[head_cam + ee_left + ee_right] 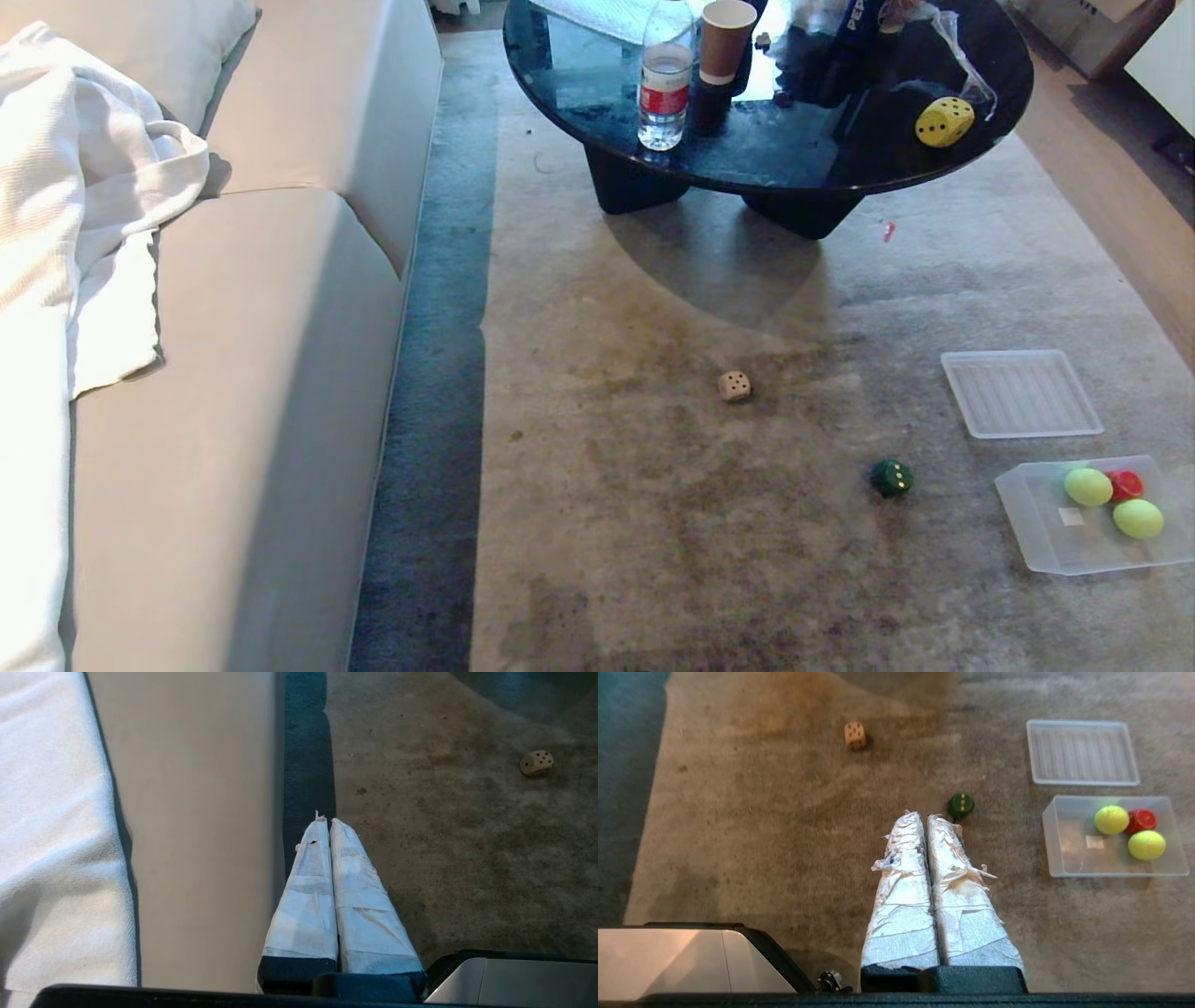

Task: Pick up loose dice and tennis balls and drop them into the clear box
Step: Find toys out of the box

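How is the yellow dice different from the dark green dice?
The yellow dice sits up on the round black table; the dark green dice lies on the carpet. The yellow dice has dark dots; the dark green dice has yellow dots. The dark green dice is close to the clear box; the yellow dice is far from it. Both are rounded cubes, and neither is in the box yet.

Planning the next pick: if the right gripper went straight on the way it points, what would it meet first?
Probably bare carpet. The right gripper, fingers shut, points just beside the dark green die, which would likely be passed narrowly; depth is unclear.
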### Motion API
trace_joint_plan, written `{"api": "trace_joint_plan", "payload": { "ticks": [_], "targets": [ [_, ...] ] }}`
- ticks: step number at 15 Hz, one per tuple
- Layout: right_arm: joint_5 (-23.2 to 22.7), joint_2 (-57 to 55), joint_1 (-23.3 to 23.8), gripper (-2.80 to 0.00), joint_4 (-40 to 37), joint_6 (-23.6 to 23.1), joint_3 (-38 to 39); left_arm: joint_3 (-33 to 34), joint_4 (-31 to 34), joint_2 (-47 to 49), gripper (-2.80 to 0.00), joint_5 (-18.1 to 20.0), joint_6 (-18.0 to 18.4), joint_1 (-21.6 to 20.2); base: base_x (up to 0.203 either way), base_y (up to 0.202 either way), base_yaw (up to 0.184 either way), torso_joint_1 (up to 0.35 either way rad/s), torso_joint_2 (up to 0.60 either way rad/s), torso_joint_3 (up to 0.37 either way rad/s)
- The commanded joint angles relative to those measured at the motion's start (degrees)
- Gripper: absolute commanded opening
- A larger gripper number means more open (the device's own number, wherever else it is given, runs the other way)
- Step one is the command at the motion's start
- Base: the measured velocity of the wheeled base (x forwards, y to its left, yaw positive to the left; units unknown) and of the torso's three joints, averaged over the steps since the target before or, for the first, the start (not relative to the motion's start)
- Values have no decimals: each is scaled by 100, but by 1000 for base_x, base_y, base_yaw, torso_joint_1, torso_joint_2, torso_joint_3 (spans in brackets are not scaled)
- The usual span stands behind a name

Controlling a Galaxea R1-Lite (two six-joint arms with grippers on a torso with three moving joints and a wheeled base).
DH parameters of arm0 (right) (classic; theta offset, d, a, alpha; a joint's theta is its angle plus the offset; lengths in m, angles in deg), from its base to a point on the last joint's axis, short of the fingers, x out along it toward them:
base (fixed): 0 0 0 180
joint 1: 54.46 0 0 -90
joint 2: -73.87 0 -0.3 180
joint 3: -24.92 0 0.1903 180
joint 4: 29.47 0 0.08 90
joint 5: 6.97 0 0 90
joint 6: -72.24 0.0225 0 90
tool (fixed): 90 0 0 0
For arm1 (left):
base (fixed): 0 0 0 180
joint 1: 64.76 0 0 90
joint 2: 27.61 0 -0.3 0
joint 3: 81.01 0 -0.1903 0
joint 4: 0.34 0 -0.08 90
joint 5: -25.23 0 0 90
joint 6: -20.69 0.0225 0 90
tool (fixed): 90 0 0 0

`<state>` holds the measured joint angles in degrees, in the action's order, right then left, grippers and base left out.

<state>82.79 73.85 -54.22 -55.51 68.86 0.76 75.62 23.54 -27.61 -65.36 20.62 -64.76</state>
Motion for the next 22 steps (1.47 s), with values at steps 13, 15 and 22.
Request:
{"api": "trace_joint_plan", "payload": {
  "ticks": [13, 15, 22],
  "targets": [
    [-2, 2, 2, -280, 4, 4, 0, 0, 2, 0, -280, -2, -10, 0, 0, 0, 0, 3, 3, -183],
    [7, 2, 2, -280, 13, 4, 9, 0, 10, 0, -280, -2, -28, 0, 0, 0, 0, 1, -1, -24],
    [-2, 2, 2, -280, 4, -5, 0, 9, 10, 0, -280, -2, -28, 0, 37, 20, 0, 1, 0, 1]
  ]
}}
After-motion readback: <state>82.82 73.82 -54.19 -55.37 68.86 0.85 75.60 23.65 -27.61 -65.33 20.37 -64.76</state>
